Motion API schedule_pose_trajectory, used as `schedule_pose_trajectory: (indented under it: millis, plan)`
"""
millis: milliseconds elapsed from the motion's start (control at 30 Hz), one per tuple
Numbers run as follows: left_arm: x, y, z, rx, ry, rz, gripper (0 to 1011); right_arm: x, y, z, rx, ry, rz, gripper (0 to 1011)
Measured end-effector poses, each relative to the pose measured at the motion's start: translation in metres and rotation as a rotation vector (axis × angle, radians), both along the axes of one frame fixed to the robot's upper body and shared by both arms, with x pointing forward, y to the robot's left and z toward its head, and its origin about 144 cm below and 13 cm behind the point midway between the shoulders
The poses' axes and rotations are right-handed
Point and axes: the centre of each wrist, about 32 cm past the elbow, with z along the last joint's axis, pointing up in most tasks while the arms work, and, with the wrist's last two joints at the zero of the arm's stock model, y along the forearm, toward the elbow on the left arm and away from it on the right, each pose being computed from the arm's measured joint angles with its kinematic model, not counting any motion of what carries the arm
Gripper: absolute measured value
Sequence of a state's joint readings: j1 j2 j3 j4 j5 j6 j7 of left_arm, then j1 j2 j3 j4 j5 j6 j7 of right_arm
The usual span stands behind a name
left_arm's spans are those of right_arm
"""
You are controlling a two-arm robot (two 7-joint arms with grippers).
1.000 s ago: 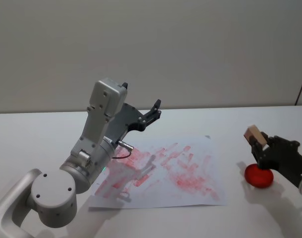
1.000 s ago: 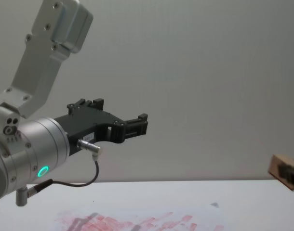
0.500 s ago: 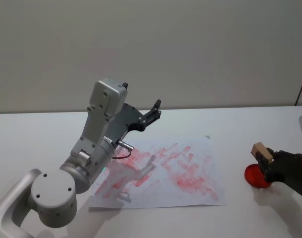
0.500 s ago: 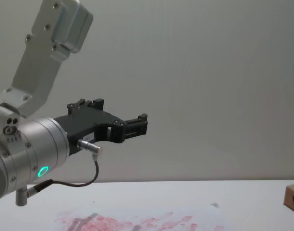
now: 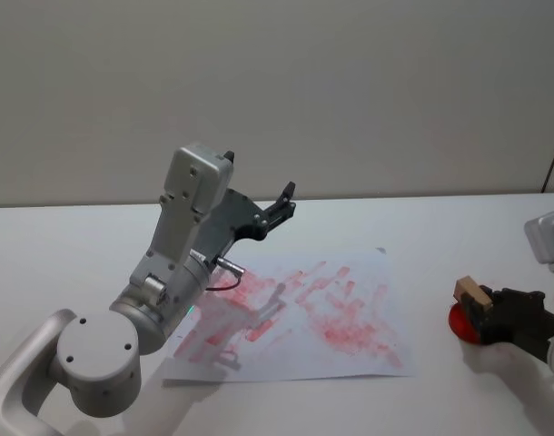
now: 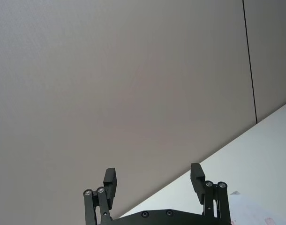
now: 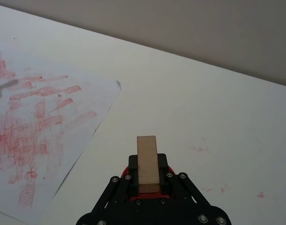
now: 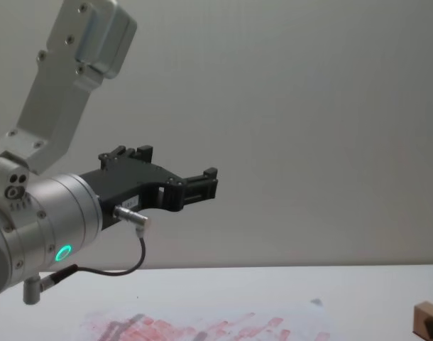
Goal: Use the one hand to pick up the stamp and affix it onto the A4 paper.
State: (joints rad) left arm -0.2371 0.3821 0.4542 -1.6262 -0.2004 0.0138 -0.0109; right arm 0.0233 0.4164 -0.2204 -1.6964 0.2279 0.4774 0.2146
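Note:
My right gripper (image 5: pixel 483 306) is shut on the stamp (image 5: pixel 472 293), a small tan wooden block standing out above its black fingers. It is low at the table's right side, right of the A4 paper (image 5: pixel 304 313), a white sheet covered with red ink marks. The right wrist view has the stamp (image 7: pixel 147 163) upright in the right gripper (image 7: pixel 147 182), with the paper (image 7: pixel 35 112) off to one side. The stamp (image 8: pixel 425 317) also peeks in at the chest view's lower right corner. My left gripper (image 5: pixel 283 202) hangs open and raised above the paper's far left part, holding nothing (image 6: pixel 153 180).
A round red ink pad (image 5: pixel 460 321) lies on the table directly under the right gripper and shows as a red rim (image 7: pixel 126 170) around it. A pale grey part of my right arm shows at the far right edge. Small red ink specks (image 7: pixel 199 150) dot the white tabletop.
The right gripper has come down with the stamp, from raised over the red ink pad to low against it. The left arm has not moved.

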Motion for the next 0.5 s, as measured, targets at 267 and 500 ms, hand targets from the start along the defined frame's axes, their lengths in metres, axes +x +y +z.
schedule_pose_trajectory:
  millis: [267, 500]
  plan:
    - [0.0000, 0.0000, 0.0000, 0.000, 0.000, 0.000, 1001, 0.0057, 0.0009, -0.0017, -0.011, 0.024, 0.009, 217]
    - [0.0000, 0.0000, 0.0000, 0.000, 0.000, 0.000, 1001, 0.0086, 0.0011, -0.0025, -0.018, 0.035, 0.012, 318]
